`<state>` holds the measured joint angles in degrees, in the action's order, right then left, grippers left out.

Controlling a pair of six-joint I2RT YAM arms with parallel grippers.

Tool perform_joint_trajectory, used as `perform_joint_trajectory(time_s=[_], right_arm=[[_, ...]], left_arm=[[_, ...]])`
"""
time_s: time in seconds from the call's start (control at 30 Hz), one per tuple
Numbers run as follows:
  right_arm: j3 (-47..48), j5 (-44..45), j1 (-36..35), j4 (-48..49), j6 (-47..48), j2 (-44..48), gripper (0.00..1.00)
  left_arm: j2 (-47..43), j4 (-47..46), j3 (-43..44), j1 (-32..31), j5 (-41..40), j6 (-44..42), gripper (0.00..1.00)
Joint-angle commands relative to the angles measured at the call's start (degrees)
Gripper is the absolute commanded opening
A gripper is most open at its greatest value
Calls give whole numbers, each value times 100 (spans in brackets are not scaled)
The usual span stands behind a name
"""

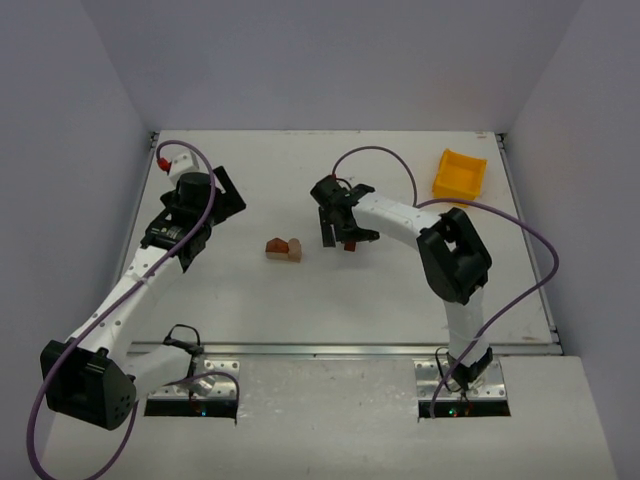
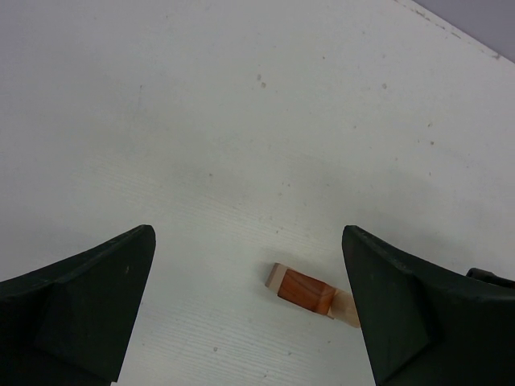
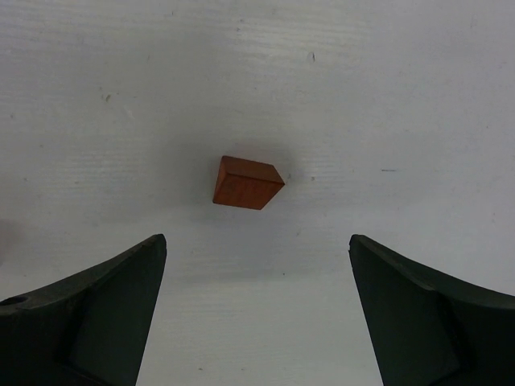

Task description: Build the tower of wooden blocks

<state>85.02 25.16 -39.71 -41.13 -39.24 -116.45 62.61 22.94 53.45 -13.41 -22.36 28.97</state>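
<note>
The wood block tower [image 1: 283, 248] is a tiny cluster on the white table [image 1: 300, 300], a reddish-brown roof-shaped block against pale tan pieces. In the left wrist view the cluster [image 2: 310, 293] lies flat, close to the right finger [image 2: 418, 314]. My left gripper [image 1: 213, 225] is open and empty, left of the cluster; in its own view the left gripper [image 2: 249, 322] shows its jaws wide apart. A separate reddish-brown block [image 3: 245, 182] lies on the table ahead of my right gripper [image 3: 257, 322], which is open and empty. In the top view this block [image 1: 351, 246] sits just beside the right gripper [image 1: 338, 236].
A yellow plastic bin [image 1: 459, 174] stands at the back right of the table. White walls close the table at the back and sides. The metal rail with both arm bases [image 1: 300, 350] runs along the near edge.
</note>
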Motion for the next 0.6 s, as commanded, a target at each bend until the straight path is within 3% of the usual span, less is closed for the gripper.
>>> perform_joint_trajectory(time_s=[0.0,0.17,0.37,0.43,0.57], right_arm=[[446,-108,184,44,-163,-229,90],[620,-265,278,100,-94,-444,76],[787,-379,332,114,-49,-606,70],[797,-381,350,137,-35,-624,56],[737,-441,371,142,-24,-627,45]], left_arm=[[-126,-220,-1,5,66,21,100],[-119,-220,-5,5,43,21,100],[-152,-220,-10,5,39,21,100],[-144,-220,-10,5,43,21,100],[-160,-207,-10,5,35,21,100]])
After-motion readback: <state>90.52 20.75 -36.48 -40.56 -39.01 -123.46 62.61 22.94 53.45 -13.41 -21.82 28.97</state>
